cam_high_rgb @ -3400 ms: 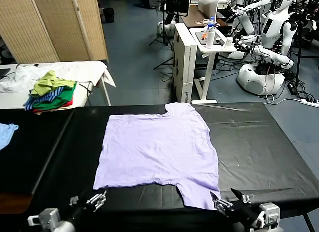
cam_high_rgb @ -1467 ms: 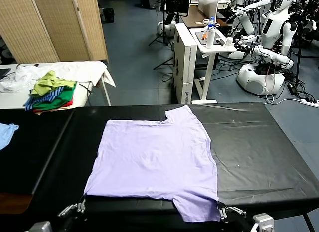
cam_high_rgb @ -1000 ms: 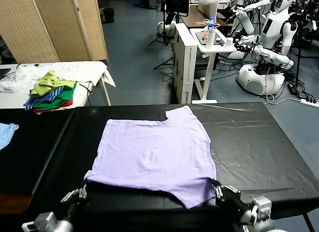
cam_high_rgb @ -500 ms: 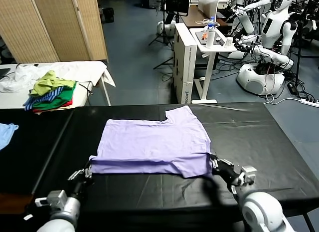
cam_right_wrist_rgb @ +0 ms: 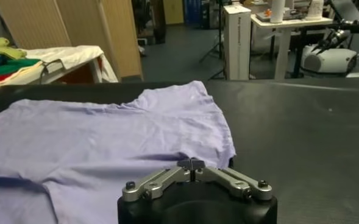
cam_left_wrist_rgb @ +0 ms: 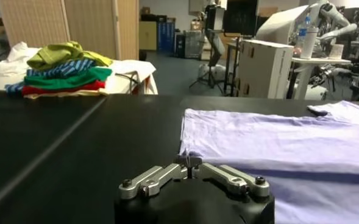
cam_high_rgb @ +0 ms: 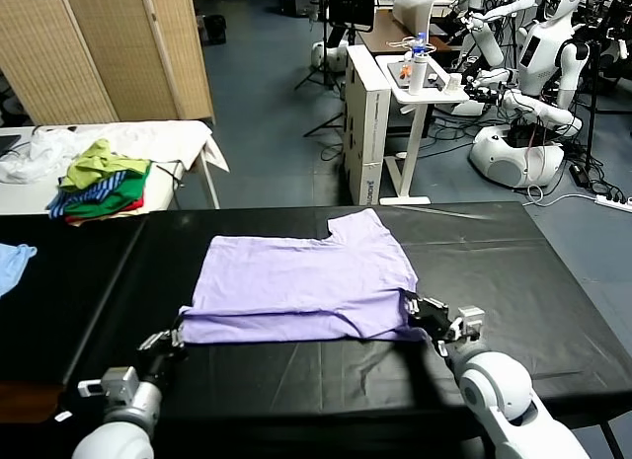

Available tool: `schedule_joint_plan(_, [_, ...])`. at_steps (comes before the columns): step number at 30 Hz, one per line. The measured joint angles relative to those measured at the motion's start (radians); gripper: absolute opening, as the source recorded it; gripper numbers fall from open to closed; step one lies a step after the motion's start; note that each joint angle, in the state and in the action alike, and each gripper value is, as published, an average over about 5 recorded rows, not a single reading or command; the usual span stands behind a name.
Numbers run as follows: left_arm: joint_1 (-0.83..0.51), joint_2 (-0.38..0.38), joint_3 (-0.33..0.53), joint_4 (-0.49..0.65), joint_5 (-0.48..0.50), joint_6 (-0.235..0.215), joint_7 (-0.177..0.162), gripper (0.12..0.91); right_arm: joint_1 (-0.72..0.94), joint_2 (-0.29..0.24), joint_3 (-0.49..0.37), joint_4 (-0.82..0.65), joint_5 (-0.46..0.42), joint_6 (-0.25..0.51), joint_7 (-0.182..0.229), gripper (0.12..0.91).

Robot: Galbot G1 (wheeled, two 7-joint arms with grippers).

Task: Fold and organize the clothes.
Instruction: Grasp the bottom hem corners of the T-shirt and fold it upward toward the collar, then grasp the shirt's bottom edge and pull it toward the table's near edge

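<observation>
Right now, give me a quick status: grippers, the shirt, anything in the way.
Left gripper shut at T-shirt's near left corner. Right gripper at near right corner, pinching cloth. Only a strip along near edge folded over, rest lying flat. Nothing on the shirt.

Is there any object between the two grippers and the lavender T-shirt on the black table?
Nothing visible stands between them. The left gripper and the right gripper each meet a near corner of the folded lavender T-shirt, and only bare black table surrounds it.
</observation>
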Motion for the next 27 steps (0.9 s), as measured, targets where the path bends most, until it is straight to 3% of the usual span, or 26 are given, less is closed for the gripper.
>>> schedule_joint_plan(2, [-0.007, -0.002, 0.003, 0.005, 0.0, 0.003, 0.005, 0.154, -0.012, -0.006, 0.011, 0.014, 0.0, -0.003, -0.006, 0.507])
schedule_joint_plan(4, [-0.01, -0.004, 0.004, 0.004, -0.001, 0.003, 0.009, 0.211, -0.029, -0.014, 0.024, 0.034, 0.001, -0.007, -0.009, 0.64])
schedule_joint_plan(7, [-0.009, -0.004, 0.005, -0.002, -0.001, 0.005, 0.011, 0.383, -0.065, -0.029, 0.051, 0.071, 0.001, -0.009, -0.011, 0.811])
schedule_joint_plan(10, [-0.001, -0.005, 0.004, -0.009, 0.003, 0.01, 0.011, 0.573, -0.112, -0.041, 0.08, 0.11, 0.0, -0.006, -0.015, 0.893])
schedule_joint_plan(13, [0.013, -0.009, -0.003, -0.017, 0.013, 0.014, 0.011, 0.76, -0.164, -0.047, 0.106, 0.144, -0.005, -0.001, -0.023, 0.905])
schedule_joint_plan(16, [0.031, -0.015, -0.011, -0.022, 0.025, 0.014, 0.016, 0.877, -0.21, -0.048, 0.12, 0.165, -0.015, 0.002, -0.03, 0.899])
schedule_joint_plan(27, [0.084, -0.024, -0.025, -0.023, 0.033, 0.01, 0.022, 0.907, -0.277, -0.045, 0.125, 0.17, -0.046, 0.007, -0.043, 0.68])
